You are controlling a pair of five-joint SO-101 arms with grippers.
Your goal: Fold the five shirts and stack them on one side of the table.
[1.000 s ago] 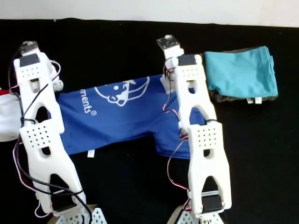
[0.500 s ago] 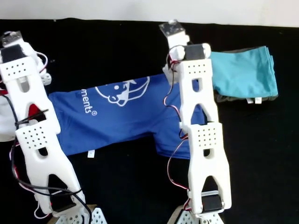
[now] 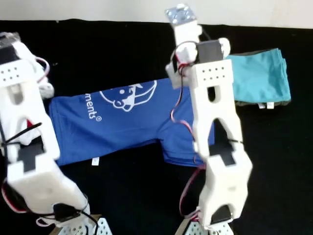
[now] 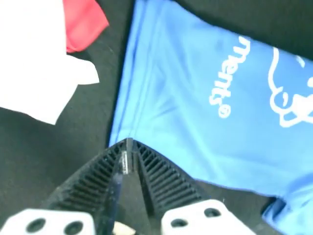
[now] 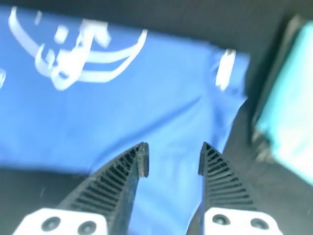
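Note:
A blue shirt [image 3: 122,120] with white print lies spread flat on the black table, its short edge toward the left arm [image 3: 24,112]. In the left wrist view the blue shirt [image 4: 205,107] runs beneath my left gripper [image 4: 128,147], whose fingertips meet, shut, over the shirt's edge. My right gripper [image 5: 172,159] hangs open above the blue shirt [image 5: 112,112] near its other end, nothing between the fingers. The right arm [image 3: 215,112] stands tall over that end. A folded teal shirt [image 3: 259,73] rests on a dark one [image 3: 279,102] at the far right.
A crumpled white garment [image 4: 39,73] with a red part [image 4: 83,19] lies just beyond the blue shirt's left edge. The teal stack [image 5: 288,98] sits close beside the right gripper. Black table [image 3: 122,44] stretches behind the shirt.
Both arms have risen off the blue shirt. The left arm is still over the shirt's left edge. The shirt stays flat.

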